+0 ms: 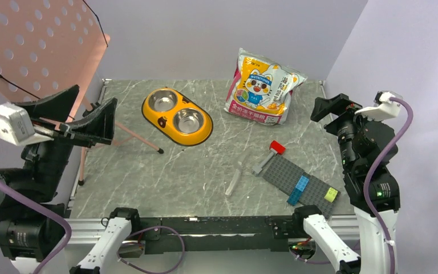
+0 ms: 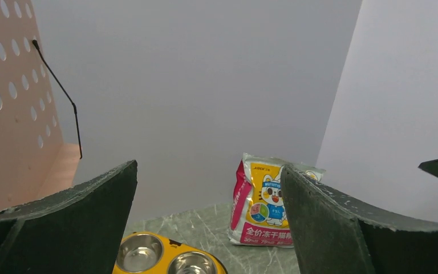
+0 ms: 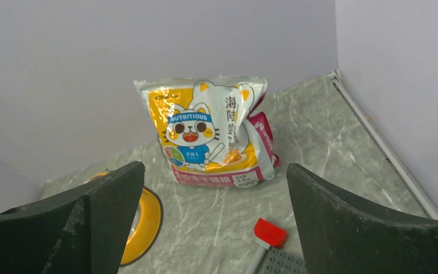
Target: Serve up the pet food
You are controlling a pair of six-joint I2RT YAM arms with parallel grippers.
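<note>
Pet food bag [image 1: 265, 87]: upright, long axis vertical, cat print facing me; glossy, crinkled pouch.
My left pincer [image 2: 210, 165]: spread wide, empty.
My right pincer [image 3: 214, 168]: spread wide, empty.

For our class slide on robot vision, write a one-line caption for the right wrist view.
Open right gripper frames the cartoon-cat pet food bag on the marbled table, yellow bowl at left.

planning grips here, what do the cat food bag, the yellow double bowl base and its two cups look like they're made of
The bag: likely thin plastic film, glossy, since it crinkles and catches highlights. The yellow base: probably moulded plastic, smooth with a soft sheen and rounded edges. The cups: bare metal, seemingly steel, with mirror-like grey reflections.
</note>
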